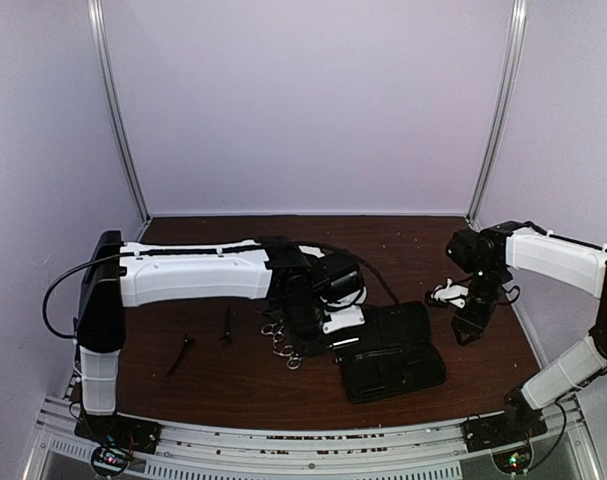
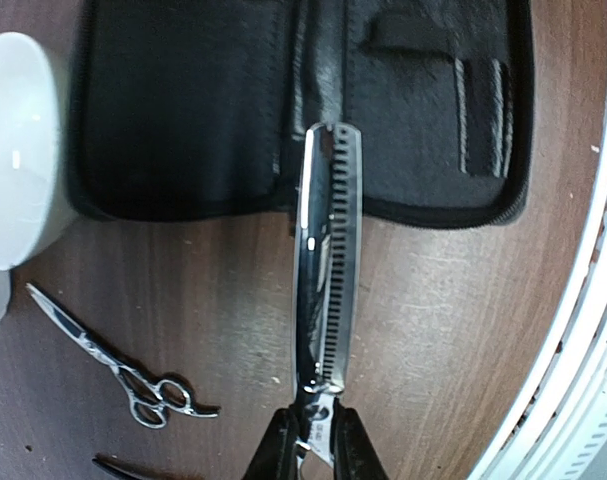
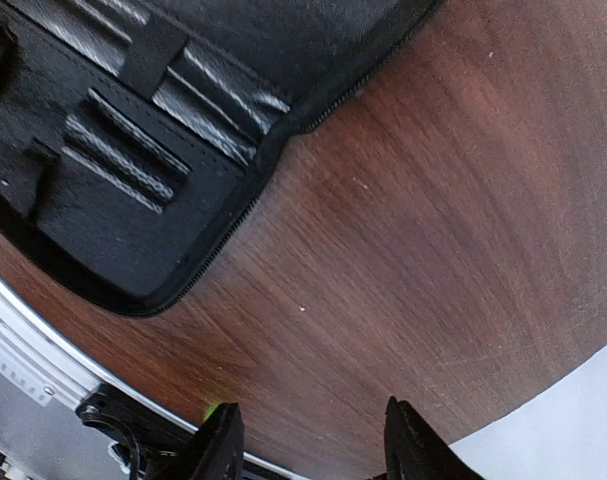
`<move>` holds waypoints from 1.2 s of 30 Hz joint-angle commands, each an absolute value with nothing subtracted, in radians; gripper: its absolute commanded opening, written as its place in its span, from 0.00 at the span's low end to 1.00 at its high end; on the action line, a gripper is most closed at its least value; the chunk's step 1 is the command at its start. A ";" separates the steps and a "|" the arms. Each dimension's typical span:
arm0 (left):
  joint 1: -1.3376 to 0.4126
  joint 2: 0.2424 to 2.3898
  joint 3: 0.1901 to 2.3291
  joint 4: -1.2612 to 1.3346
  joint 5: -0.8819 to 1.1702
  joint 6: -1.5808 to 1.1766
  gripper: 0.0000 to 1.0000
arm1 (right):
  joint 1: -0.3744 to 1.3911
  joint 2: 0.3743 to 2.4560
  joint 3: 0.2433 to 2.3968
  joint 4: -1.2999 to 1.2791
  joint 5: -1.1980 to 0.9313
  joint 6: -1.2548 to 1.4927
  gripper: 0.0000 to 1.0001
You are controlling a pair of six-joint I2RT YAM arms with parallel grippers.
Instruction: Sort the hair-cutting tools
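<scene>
While my left jaws clamp the thinning scissors [image 2: 328,260] at the handle end, blades running straight ahead with the tip over the open black zip case [image 2: 183,110] edge, my right jaws hang parted, empty, over the counter [image 3: 433,250] beside it.

My top camera sits above and behind both arm bases, looking down and forward across the table [image 1: 233,390]. It stands far enough back to show the left arm whole and most of the right. The left wrist camera rides close over the wood. It looks along the thinning scissors [image 2: 328,260] in the left gripper [image 2: 315,445], from six toward twelve o'clock, where the open black case [image 2: 183,110] lies. The right wrist camera is even closer, with the right gripper [image 3: 308,445] at six and the case at ten o'clock. All three views share that case.
</scene>
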State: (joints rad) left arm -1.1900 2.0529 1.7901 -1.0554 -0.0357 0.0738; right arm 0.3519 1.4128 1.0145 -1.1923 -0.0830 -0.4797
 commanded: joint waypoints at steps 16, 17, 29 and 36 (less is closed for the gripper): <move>-1.216 1.933 1.624 -1.092 -0.047 0.052 0.00 | 0.541 1.707 1.028 -1.103 -0.093 -0.515 0.41; -1.216 1.926 1.615 -1.092 -0.050 0.051 0.00 | 0.555 1.718 1.035 -1.101 -0.107 -0.512 0.41; -1.218 1.881 1.544 -1.088 -0.074 0.040 0.00 | 0.738 1.821 1.186 -1.085 -0.276 -0.468 0.40; -1.225 1.877 1.533 -1.089 -0.054 0.028 0.00 | 0.736 1.734 1.216 -1.115 -0.288 -0.478 0.43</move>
State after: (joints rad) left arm -1.2171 1.9205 1.5425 -1.0927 -0.0650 0.0456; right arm 0.7574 1.8175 1.1999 -1.1053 -0.2546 -0.4824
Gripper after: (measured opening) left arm 0.109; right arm 0.411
